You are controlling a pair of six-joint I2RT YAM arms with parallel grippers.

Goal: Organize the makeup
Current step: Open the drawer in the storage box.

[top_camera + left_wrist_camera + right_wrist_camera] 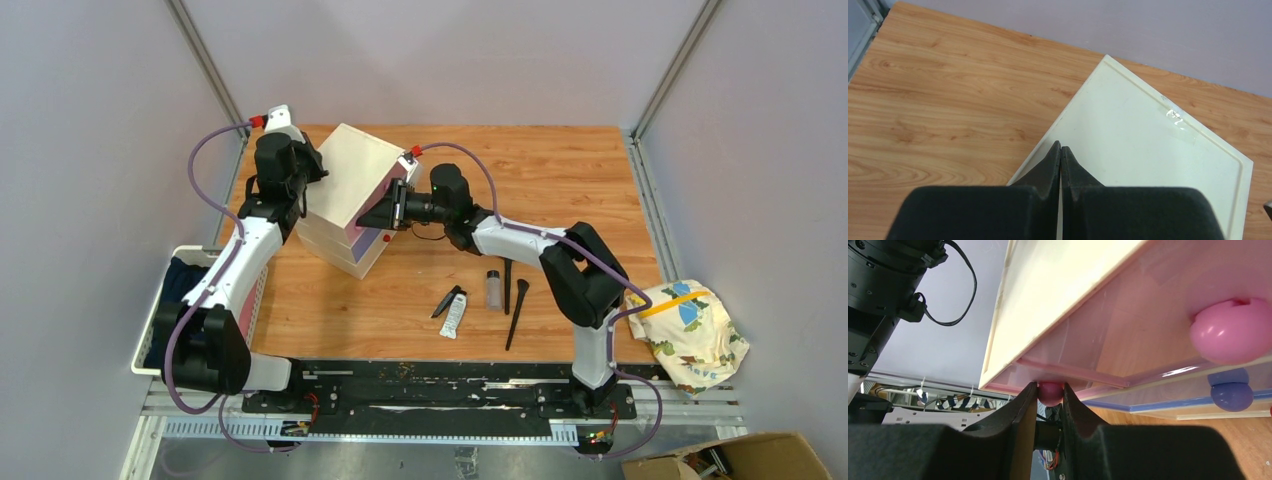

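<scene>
The makeup lies on the wooden table in front of the right arm: a white squeeze tube (454, 316), a small clear bottle (492, 289) and two slim black brushes (517, 313). A cream drawer box (345, 180) stands at the back left, turned at an angle. My right gripper (1050, 390) is shut on a small pink drawer knob (1050, 395) on the box's front; both fingers press its sides. My left gripper (1061, 146) is shut and empty, with its tips over the edge of the box's flat top (1148, 150).
A larger pink knob (1230, 330) sits on the same drawer as the held one, and a purple knob (1232, 395) on the drawer below. A white basket (152, 320) holding dark cloth hangs off the table's left edge. A patterned cloth (690, 330) lies at the right edge, with a cardboard box (730, 460) below it.
</scene>
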